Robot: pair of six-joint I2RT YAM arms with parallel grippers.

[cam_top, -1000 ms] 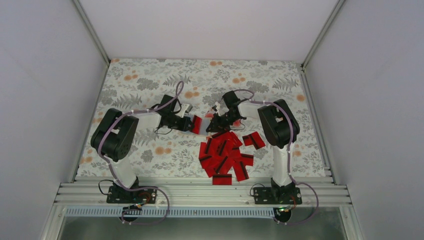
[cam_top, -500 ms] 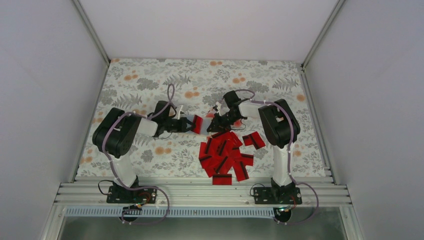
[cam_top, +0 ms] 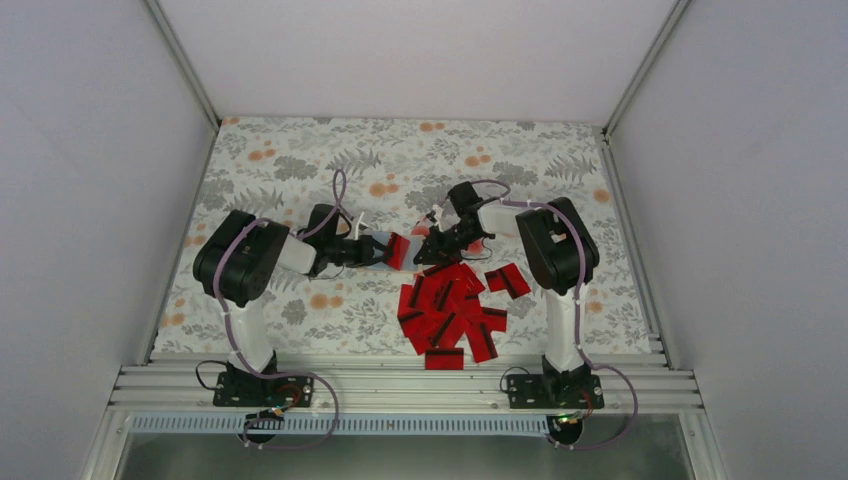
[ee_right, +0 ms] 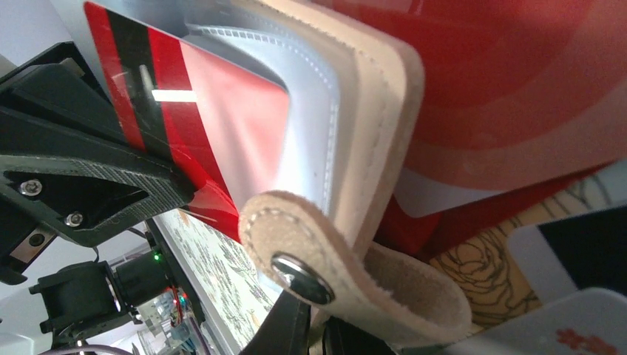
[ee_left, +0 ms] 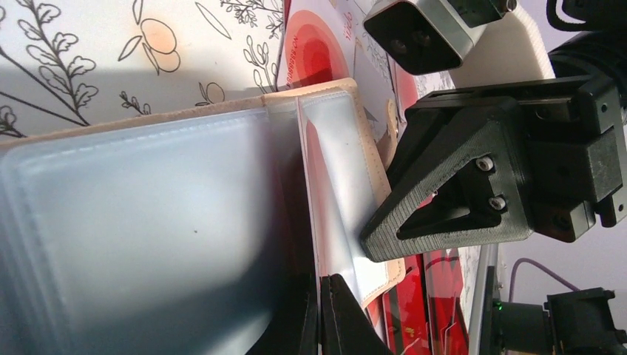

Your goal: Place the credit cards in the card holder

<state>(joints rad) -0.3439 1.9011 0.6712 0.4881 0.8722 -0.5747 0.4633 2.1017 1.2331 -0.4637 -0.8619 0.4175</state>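
Note:
Between the two arms, my left gripper (cam_top: 385, 250) is shut on a red credit card (cam_top: 397, 250) with a black stripe. The card (ee_right: 214, 126) reaches into a clear sleeve of the tan card holder (ee_right: 370, 111). My right gripper (cam_top: 428, 245) holds the card holder (cam_top: 420, 243) from the other side, its jaws (ee_right: 314, 333) shut on the holder's edge below the snap strap (ee_right: 296, 274). In the left wrist view my shut gripper (ee_left: 319, 310) meets the holder's sleeves (ee_left: 340, 185), with the right gripper's finger (ee_left: 444, 177) close by. A pile of credit cards (cam_top: 450, 310) lies just in front.
Two loose red cards (cam_top: 508, 280) lie right of the pile. A pale card with a red blot (ee_right: 517, 96) lies under the holder. The floral cloth (cam_top: 300, 160) covers the table, with white walls on three sides and an aluminium rail (cam_top: 400, 385) at the near edge.
The left gripper has turned almost in place, with the card still at the holder. The right gripper and the holder have stayed in place.

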